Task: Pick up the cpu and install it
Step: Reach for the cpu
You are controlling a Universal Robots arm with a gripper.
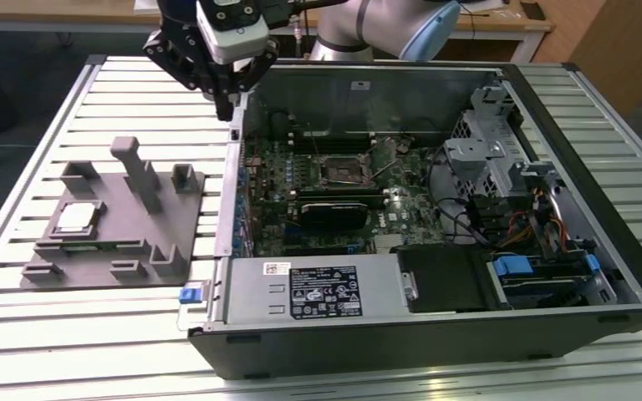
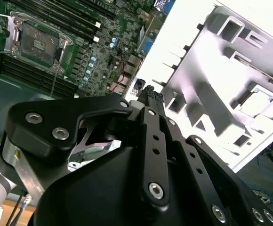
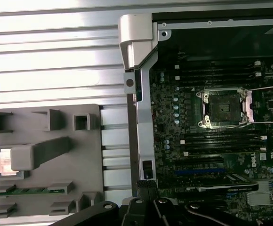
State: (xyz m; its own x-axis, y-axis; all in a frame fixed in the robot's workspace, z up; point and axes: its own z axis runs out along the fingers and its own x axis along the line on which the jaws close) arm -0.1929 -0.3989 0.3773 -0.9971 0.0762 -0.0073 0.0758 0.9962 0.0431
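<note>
The cpu point(image 1: 76, 219) is a small silvery square lying in a pocket of the grey fixture plate point(image 1: 98, 255), at the exterior view's left. In the first wrist view the cpu point(image 3: 3, 162) is partly hidden behind a grey post. The black socket frame point(image 1: 338, 171) on the green motherboard stands with its metal lid swung open; the first wrist view shows this socket point(image 3: 220, 108) as well. My gripper point(image 1: 227, 113) hangs above the case's left wall, just right of the fixture, shut with nothing in it. Its fingertips point(image 2: 150, 94) are pressed together.
The open computer case point(image 1: 544, 334) lies on a slatted metal table point(image 1: 98, 351). Inside it are memory slots, a drive cage point(image 1: 488, 142), cables and a power supply point(image 1: 310, 288). Upright grey posts point(image 1: 137, 171) rise from the fixture near the cpu.
</note>
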